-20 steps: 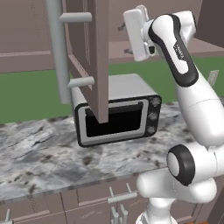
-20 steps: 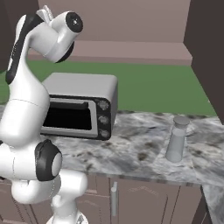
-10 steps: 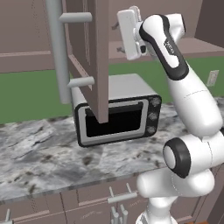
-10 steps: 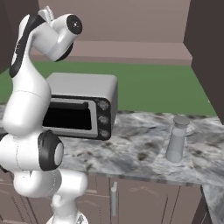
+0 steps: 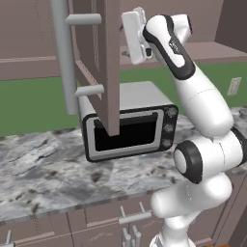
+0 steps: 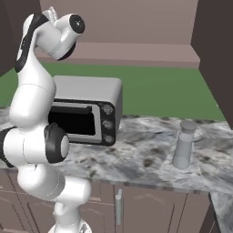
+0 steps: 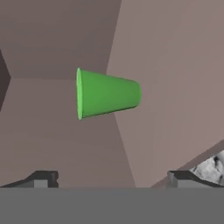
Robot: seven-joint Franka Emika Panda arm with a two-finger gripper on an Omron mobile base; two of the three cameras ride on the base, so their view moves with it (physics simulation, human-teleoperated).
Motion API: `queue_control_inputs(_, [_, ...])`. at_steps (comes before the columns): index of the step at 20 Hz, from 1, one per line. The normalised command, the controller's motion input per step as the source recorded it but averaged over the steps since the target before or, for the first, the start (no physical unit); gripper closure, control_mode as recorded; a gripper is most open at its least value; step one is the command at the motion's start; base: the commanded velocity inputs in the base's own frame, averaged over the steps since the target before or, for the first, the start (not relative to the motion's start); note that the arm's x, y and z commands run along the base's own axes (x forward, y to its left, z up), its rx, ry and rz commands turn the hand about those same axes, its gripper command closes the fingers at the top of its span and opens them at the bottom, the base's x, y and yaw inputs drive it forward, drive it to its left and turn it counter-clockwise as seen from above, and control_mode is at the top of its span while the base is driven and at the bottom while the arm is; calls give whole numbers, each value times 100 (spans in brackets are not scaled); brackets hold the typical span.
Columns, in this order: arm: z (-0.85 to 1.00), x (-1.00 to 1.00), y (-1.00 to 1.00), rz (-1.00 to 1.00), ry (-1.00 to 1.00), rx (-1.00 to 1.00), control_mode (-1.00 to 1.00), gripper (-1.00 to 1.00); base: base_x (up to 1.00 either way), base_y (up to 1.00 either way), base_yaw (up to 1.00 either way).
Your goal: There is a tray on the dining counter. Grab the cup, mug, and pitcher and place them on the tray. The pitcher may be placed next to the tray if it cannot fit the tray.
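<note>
Reaching high toward the open cabinet [image 5: 99, 62], my gripper [image 7: 111, 178] stands with its jaws wide apart, holding nothing. I see the green cup [image 7: 107, 93] ahead of it in the hand view — inside the brown cabinet, apart from both fingertips [image 7: 41, 178] and lying sideways in that rolled view. Below, the toaster oven [image 5: 130, 126] sits on the marbled counter [image 6: 150, 159]. The pitcher [image 6: 184, 144] stands upright on that counter, well to the oven's right.
</note>
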Motion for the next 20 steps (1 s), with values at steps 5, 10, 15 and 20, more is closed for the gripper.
queue_control_inputs(5, [0,34,1,0,4,0,-100,-100,0,0,0])
queue_control_inputs(10, [0,24,0,0,1,0,-100,-100,0,0,0])
queue_control_inputs(15, [0,29,8,0,3,0,-100,-100,0,0,0])
queue_control_inputs(20, [0,34,6,0,2,0,-100,-100,0,0,0])
